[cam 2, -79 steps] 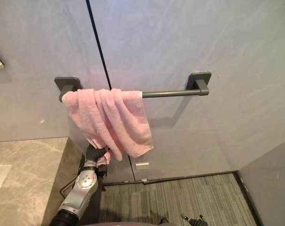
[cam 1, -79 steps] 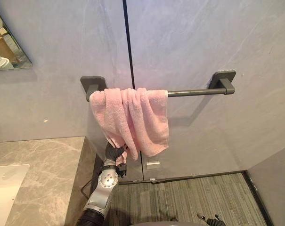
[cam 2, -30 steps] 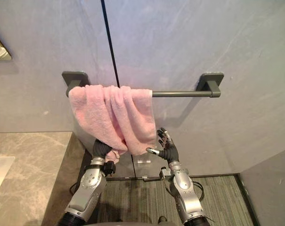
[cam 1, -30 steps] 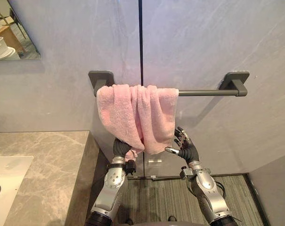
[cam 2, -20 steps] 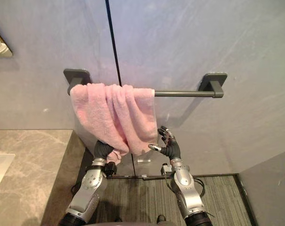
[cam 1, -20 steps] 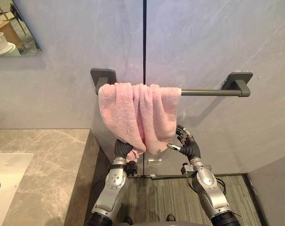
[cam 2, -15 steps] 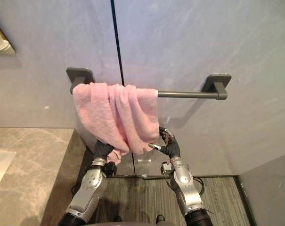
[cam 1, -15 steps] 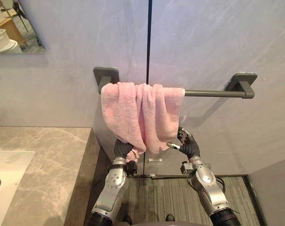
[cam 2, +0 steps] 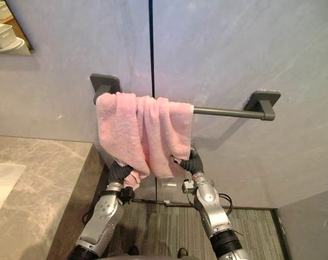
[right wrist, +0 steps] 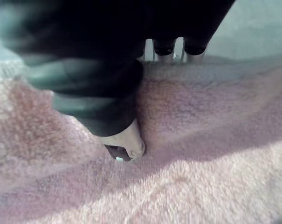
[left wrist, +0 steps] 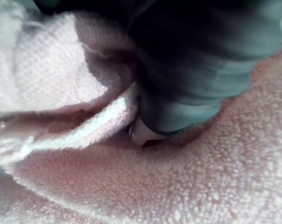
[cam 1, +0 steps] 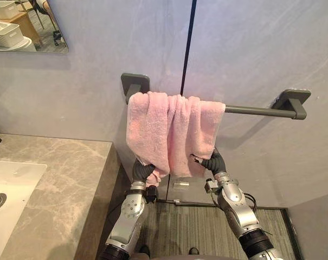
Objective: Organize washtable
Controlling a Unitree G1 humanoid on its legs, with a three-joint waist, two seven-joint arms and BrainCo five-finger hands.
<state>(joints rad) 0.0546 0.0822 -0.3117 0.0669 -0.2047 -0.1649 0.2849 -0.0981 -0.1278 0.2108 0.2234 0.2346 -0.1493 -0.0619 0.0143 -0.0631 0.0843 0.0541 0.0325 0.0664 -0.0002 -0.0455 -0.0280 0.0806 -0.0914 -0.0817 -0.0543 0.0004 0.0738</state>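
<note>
Hanging on rail (cam 1: 256, 110), pink towel (cam 1: 169, 132), right hand (cam 1: 212, 161) pinching its hem, left hand (cam 1: 141, 171) beneath, grip unclear.

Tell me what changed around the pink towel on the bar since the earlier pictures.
The right hand came up from below, hovered open beside the pink terry towel, and now pinches its lower right edge. The left hand stayed tucked at the towel's lower left corner, and the towel stayed bunched at the left end of the dark grey wall bar. The camera also shifted.

Both head eyes face the towel (cam 1: 169, 135); wrist views sit, seemingly, against it.
</note>
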